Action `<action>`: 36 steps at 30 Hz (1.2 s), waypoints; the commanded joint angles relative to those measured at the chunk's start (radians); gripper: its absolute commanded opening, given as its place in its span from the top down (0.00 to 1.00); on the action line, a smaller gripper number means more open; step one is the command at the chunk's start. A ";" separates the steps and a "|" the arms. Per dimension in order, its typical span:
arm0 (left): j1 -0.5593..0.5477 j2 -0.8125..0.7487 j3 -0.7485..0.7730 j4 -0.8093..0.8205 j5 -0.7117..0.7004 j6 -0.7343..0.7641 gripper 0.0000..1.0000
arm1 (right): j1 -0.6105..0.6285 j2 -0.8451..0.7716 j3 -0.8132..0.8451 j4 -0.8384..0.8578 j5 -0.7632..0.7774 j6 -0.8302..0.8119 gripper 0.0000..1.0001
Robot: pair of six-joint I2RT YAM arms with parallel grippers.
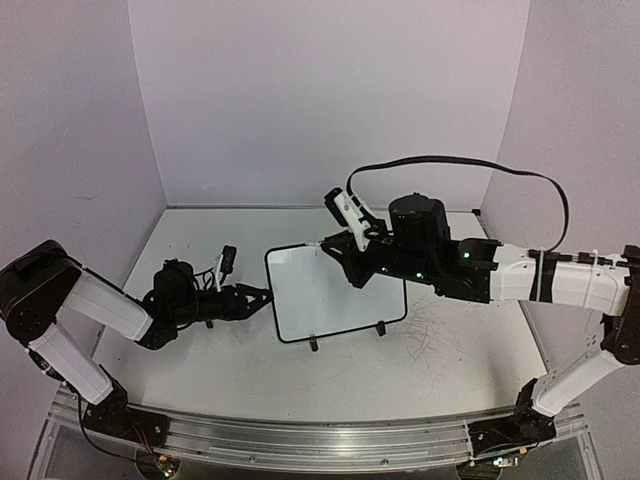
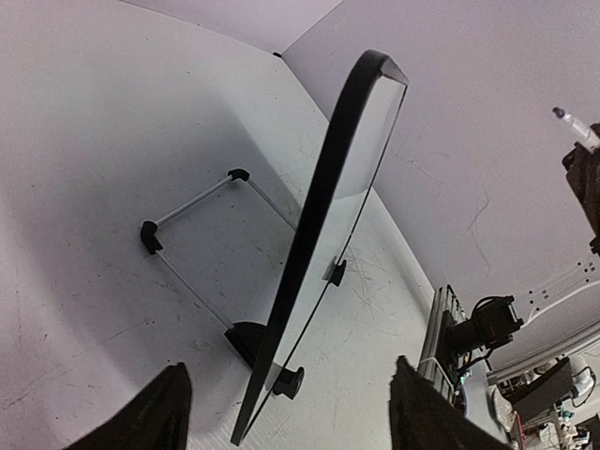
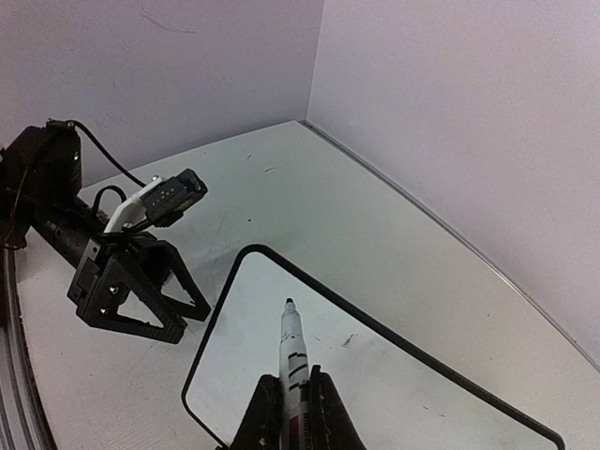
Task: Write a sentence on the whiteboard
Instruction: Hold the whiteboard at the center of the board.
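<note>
— Along the near edge of the desk (image 1: 200, 365), what's logged?
— Metal rail (image 1: 300, 437) carrying both arm bases. Next out, left gripper (image 1: 262, 297): fingers (image 2: 155, 412) spread, left edge of the whiteboard (image 1: 335, 300) between them, apart from both as far as the wrist view shows.
— Board position?
— Mid-desk, tilted back on its wire stand (image 2: 197, 202), two black feet (image 1: 313, 343) on the desk.
— Right side?
— Right gripper (image 3: 296, 412): fingers pinching a marker (image 3: 293, 352), tip over the board's upper-left area; contact not resolvable. Right arm overhangs the board's far right corner, hiding it from above. Grey scribbles (image 1: 440, 335) on the desk beside the board. Black cable (image 1: 450, 160) loops above, against the back wall (image 1: 330, 100).
</note>
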 commanded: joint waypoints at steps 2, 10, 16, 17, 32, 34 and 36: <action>0.016 0.025 0.027 0.097 0.021 0.011 0.38 | 0.022 0.046 0.056 0.065 -0.078 -0.014 1.00; 0.034 0.126 0.072 0.150 0.074 0.042 0.53 | 0.053 0.133 0.076 0.088 -0.057 -0.056 1.00; 0.043 0.182 0.093 0.230 0.123 0.025 0.62 | 0.062 0.172 0.090 0.119 -0.029 -0.076 1.00; 0.043 0.190 0.096 0.235 0.124 0.026 0.63 | 0.061 0.173 0.086 0.126 -0.025 -0.077 1.00; 0.043 0.252 0.115 0.262 0.161 0.057 0.81 | 0.064 0.230 0.109 0.149 0.023 -0.101 1.00; 0.043 0.256 0.115 0.261 0.163 0.062 0.82 | 0.063 0.237 0.111 0.155 0.016 -0.099 1.00; 0.043 0.254 0.110 0.262 0.164 0.068 0.84 | 0.064 0.244 0.118 0.156 0.016 -0.099 1.00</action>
